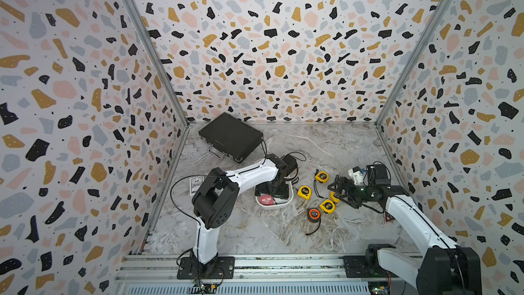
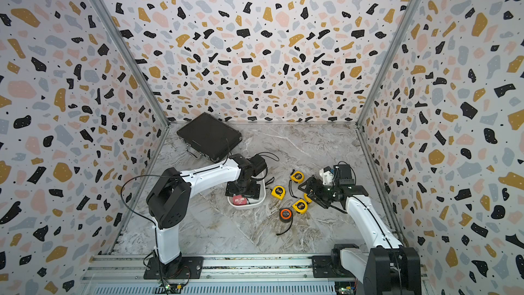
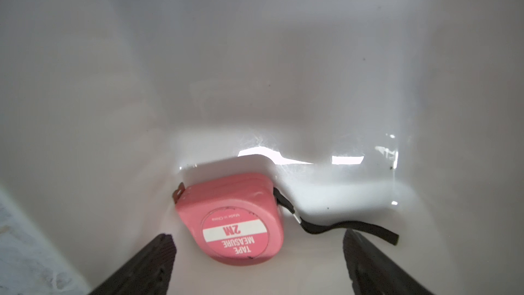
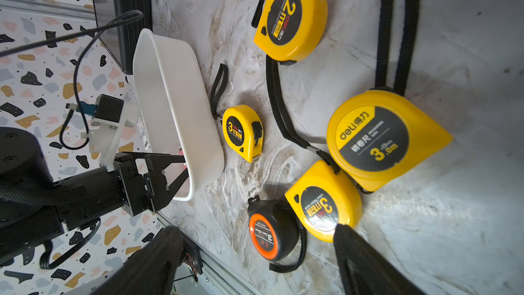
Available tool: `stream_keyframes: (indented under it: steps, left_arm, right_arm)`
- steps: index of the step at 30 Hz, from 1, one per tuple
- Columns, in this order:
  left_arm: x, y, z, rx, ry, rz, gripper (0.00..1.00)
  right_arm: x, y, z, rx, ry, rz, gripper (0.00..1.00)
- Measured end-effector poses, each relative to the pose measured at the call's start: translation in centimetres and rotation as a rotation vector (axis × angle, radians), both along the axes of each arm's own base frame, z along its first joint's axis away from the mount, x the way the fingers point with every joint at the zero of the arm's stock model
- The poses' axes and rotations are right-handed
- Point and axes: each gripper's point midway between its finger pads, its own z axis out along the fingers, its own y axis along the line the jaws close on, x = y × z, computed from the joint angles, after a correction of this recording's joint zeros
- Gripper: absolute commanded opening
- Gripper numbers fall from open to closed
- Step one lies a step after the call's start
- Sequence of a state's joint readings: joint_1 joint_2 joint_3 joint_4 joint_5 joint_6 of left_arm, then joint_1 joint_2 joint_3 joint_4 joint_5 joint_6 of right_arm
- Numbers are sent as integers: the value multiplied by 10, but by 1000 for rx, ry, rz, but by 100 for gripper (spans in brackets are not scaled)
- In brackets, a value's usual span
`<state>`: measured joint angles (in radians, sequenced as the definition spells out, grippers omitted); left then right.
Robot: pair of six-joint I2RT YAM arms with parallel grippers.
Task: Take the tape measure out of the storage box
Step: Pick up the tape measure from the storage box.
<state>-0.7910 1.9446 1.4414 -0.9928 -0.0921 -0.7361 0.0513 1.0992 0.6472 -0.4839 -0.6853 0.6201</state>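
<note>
**Materials and shapes.** A flat black case with a textured lid and a metal handle lies at the rear left of the worktop. To its right stands the storage box — glossy white plastic with rounded corners and low walls. The tape measure lies flat on the floor of this box. It has a matt pink wedge-shaped housing with rounded edges, a round label reading "TAPE MEASURE 2M", a metal hook at one corner and a black wrist strap. The left hand reaches down into the box with its ribbed black fingers spread, one on each side of the pink housing and neither visibly touching it. Right of the box, four yellow tape measures and one black tape measure with an orange ring lie on the worktop. The right hand hovers over this group, fingers spread wide, pinching nothing.

**Hidden parts.** In both top views the left hand covers most of the box, so only part of the pink housing shows. The right hand covers part of one yellow unit.

**Surface and room.** The worktop carries a grey-white marble pattern. Three terrazzo-patterned walls enclose it — aluminium rails at the front carry both arm bases.
</note>
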Motion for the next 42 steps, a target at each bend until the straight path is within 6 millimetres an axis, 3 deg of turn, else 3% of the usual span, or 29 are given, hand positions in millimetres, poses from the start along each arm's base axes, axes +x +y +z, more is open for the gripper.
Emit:
stream_keyframes:
  steps: [15, 33, 42]
  left_arm:
    - [2, 0, -6, -11, -21, 93, 96]
    - [-1, -8, -5, -20, -31, 96, 95]
    - [-2, -2, -3, 32, -68, 119, 95]
  right_arm:
    - [11, 1, 9, 2, -13, 3, 90]
    - [14, 2, 10, 4, -12, 8, 90]
    - [13, 4, 10, 14, -4, 13, 90]
